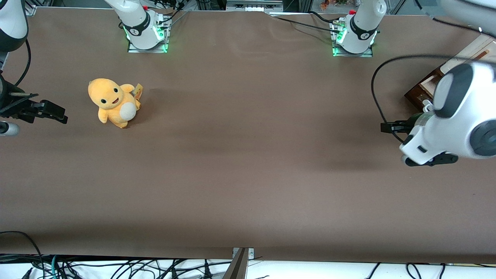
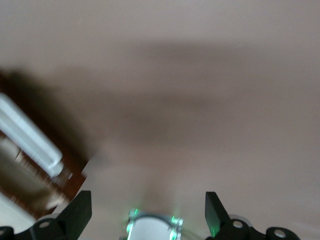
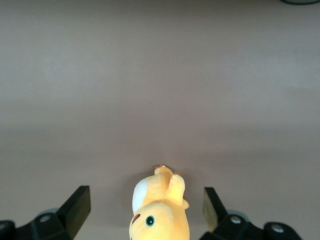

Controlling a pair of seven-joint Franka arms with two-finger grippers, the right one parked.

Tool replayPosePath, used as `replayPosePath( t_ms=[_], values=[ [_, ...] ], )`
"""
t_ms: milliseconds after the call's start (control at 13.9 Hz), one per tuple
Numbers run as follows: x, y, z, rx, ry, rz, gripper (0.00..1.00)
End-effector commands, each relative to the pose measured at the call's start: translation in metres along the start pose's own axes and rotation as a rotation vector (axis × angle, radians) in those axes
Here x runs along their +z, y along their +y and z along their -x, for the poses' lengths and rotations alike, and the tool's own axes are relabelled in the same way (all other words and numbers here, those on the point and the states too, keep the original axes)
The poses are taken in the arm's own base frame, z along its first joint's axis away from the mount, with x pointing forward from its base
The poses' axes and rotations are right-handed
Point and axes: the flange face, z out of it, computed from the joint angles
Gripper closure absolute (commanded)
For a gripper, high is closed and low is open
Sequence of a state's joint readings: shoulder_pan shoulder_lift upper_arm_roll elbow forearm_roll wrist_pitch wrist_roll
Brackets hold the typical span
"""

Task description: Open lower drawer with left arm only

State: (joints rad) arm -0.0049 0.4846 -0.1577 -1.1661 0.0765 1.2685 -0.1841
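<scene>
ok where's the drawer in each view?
Front: drawer at the working arm's end of the table, partly hidden by the left arm.
Left wrist: dark wood front with silver handle, beside the open gripper, untouched.
Right wrist: not in it.
Shared landmark: brown table.

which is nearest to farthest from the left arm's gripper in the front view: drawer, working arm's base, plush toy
Gripper open, held over bare table.
1. Lower drawer: right beside it, at the working arm's end.
2. Working arm's base: farther from the front camera.
3. Plush toy: toward the parked arm's end.
</scene>
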Motion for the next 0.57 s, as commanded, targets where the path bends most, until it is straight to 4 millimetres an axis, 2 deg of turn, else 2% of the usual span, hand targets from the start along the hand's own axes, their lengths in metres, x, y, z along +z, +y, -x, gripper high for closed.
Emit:
replayPosePath(
  t_ms=[0, 215, 287, 359, 502],
  values=[
    [-0.023, 0.005, 0.049, 0.124, 0.127, 0.12, 0.0],
    [-0.04, -0.012, 0.087, 0.091, 0.245, 0.125, 0.0],
    [-0.042, -0.011, 0.1, 0.082, 0.275, 0.1, 0.0],
    [-0.039, -0.015, 0.105, 0.082, 0.308, 0.066, 0.0],
    [-0.031, -0.036, 0.101, 0.049, 0.371, 0.052, 0.0]
  ],
)
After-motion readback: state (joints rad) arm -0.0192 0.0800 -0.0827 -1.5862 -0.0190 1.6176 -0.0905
